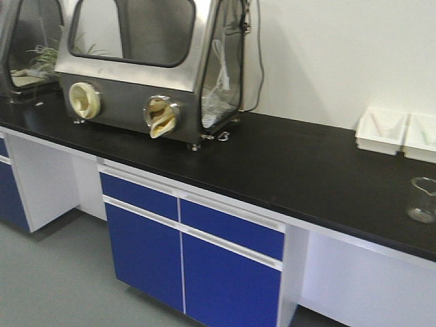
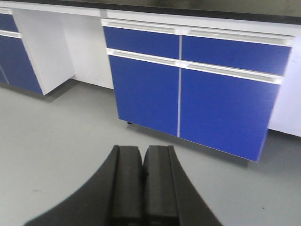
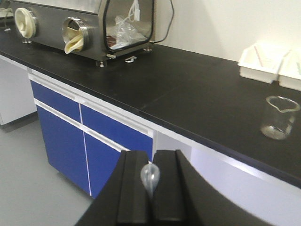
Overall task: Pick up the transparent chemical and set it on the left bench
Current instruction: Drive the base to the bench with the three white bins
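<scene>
A small clear glass beaker [image 1: 423,199] with a pour spout stands upright on a long black bench [image 1: 286,163], near its front edge at the far right. It also shows in the right wrist view [image 3: 280,117], on the same bench [image 3: 188,94]. My right gripper [image 3: 151,153] is shut on the bulb of a pale translucent pipette [image 3: 150,176], held in front of and above the bench edge, left of the beaker. My left gripper [image 2: 142,148] is shut and empty, a little above bench height, facing the blue cabinets. Neither gripper shows in the front view.
Two white plastic bins [image 1: 381,129] sit against the white wall behind the beaker. A steel glove box [image 1: 150,61] with two round ports stands at the bench's left. Blue cabinet doors and drawers [image 1: 191,252] run under the worktop, above a grey floor [image 2: 56,141].
</scene>
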Available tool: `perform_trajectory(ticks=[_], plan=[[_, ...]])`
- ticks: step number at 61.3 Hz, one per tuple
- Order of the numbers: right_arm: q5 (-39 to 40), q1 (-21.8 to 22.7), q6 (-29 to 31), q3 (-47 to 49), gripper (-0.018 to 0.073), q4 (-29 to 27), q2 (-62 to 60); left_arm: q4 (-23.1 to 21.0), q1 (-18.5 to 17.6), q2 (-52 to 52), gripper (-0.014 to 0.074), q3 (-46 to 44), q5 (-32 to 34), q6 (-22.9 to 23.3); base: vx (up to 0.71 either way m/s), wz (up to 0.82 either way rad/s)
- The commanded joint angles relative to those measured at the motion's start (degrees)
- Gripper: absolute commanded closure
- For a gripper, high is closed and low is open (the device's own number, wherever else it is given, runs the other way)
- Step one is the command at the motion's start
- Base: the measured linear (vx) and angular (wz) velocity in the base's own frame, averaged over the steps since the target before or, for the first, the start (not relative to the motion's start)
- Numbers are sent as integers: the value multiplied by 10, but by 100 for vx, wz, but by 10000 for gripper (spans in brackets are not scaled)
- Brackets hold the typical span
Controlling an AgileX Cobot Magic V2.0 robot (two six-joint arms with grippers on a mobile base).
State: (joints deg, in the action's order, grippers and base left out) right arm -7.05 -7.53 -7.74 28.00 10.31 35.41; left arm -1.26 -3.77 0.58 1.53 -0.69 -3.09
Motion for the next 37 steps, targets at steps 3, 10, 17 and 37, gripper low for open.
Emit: perform_trajectory(ticks=[3, 10, 17, 37], plan=[[46, 3, 4, 18, 564, 4, -1, 0, -1, 11, 600, 9, 45, 4, 32, 27], [46, 3, 4, 18, 564, 4, -1, 0, -1, 11, 600, 9, 45, 4, 36, 10], [46, 3, 4, 18, 564, 4, -1, 0, -1, 11, 600, 9, 45, 4, 40, -11], [46, 3, 4, 18, 564, 4, -1, 0, -1, 11, 600, 9, 45, 4, 43, -45]])
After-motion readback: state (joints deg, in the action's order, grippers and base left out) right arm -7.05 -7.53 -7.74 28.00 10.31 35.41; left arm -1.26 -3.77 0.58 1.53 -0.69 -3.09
